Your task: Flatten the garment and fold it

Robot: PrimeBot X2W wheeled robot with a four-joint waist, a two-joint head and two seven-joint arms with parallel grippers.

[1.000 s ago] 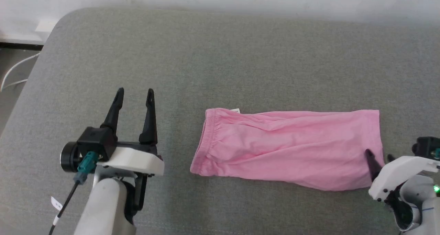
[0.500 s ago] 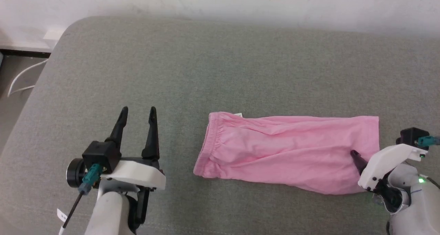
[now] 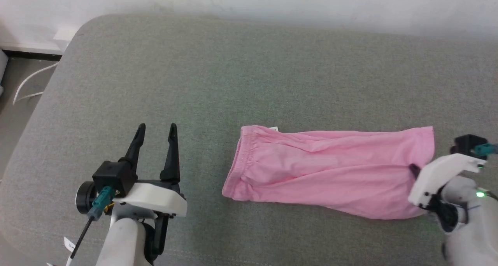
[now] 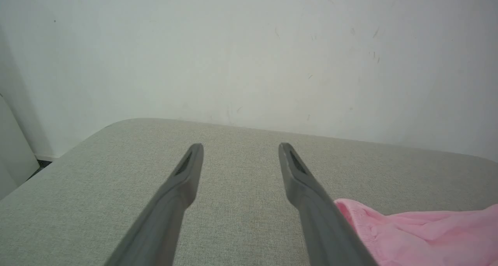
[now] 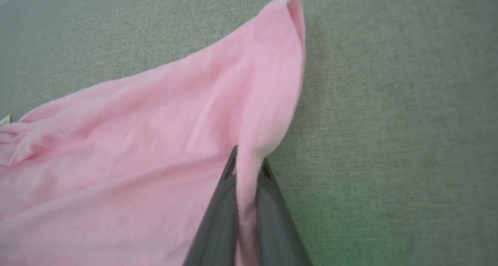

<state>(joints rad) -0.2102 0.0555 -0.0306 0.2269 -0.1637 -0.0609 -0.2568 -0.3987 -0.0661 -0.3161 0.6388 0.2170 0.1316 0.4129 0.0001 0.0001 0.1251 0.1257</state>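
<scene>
Toward the grey cushion's (image 3: pixel 249 71) front right, the right gripper (image 5: pixel 247 168) pinches the garment's (image 3: pixel 327 168) hem (image 5: pixel 300 44), where a second ago its fingers stood spread. The left gripper (image 3: pixel 155 130) hovers spread. The bright-pink cloth lies lightly wrinkled, waistband (image 3: pixel 238 161) leftward, hem perhaps slightly lifted.

surface: grey fabric cushion (image 3: pixel 249 63) | lying on it: pink garment (image 3: pixel 330 172), spread sideways, creased

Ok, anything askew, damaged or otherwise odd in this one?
Nothing damaged. The garment lies wrinkled, not yet flat, on the grey cushion; the right claw is shut on its hem edge, the left claw open, apart from it.
</scene>
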